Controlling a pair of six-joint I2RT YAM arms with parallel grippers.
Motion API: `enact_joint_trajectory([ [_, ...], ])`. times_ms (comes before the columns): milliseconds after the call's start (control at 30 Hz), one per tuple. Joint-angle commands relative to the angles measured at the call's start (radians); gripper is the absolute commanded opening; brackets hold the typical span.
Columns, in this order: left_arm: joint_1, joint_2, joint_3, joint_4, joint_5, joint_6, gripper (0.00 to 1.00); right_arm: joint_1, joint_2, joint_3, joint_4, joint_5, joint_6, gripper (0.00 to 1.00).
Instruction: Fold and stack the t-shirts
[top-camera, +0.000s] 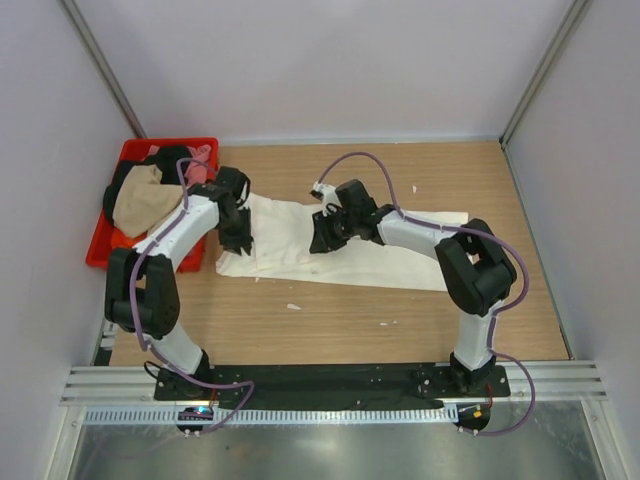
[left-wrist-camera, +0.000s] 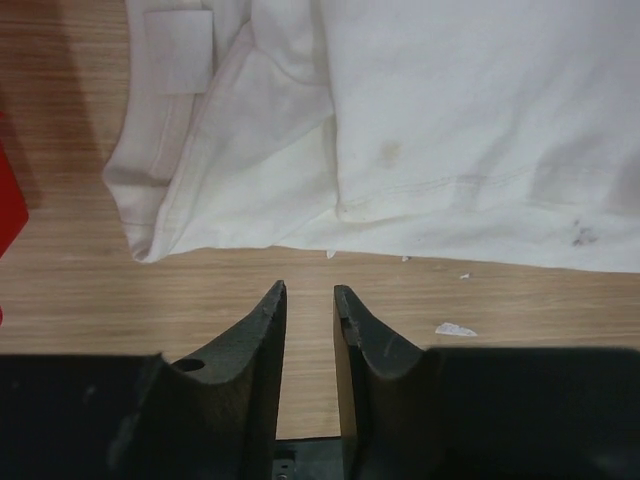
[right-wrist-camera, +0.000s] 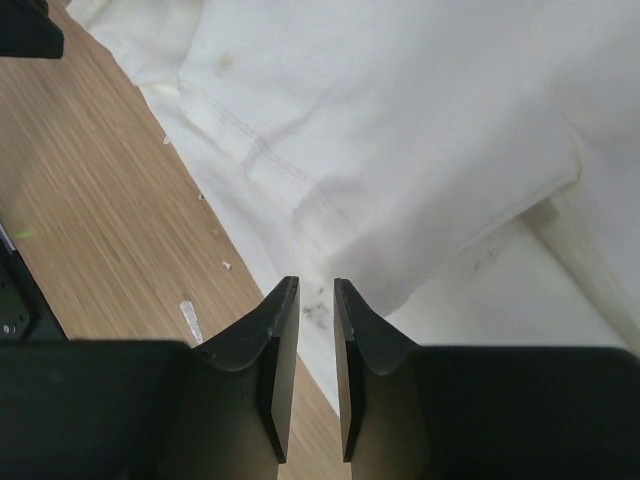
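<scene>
A large cream t-shirt (top-camera: 340, 250) lies partly folded across the middle of the wooden table. My left gripper (top-camera: 238, 236) hovers at the shirt's left end. In the left wrist view it (left-wrist-camera: 308, 290) is over bare wood just short of the shirt's hem (left-wrist-camera: 400, 140), jaws a narrow gap apart and empty. My right gripper (top-camera: 322, 232) is over the shirt's middle. In the right wrist view it (right-wrist-camera: 315, 283) is above the shirt's near edge (right-wrist-camera: 400, 150) by some dark specks (right-wrist-camera: 318, 312), jaws a narrow gap apart and empty. Tan (top-camera: 140, 200), black (top-camera: 172, 158) and pink (top-camera: 202, 160) shirts lie in the crate.
The red plastic crate (top-camera: 105, 245) stands at the table's far left, beside the left arm. Small white scraps (top-camera: 293, 306) lie on the wood in front of the shirt. Walls close in the table at the back and both sides.
</scene>
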Motion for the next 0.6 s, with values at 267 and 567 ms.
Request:
enact_joint_trajectory([
  [267, -0.005, 0.119, 0.074, 0.078, 0.046, -0.081, 0.29, 0.002, -0.129, 0.002, -0.119, 0.479, 0.14, 0.29],
  [567, 0.009, 0.236, 0.013, 0.034, -0.129, -0.131, 0.28, -0.117, -0.112, -0.042, -0.324, 0.713, 0.266, 0.28],
])
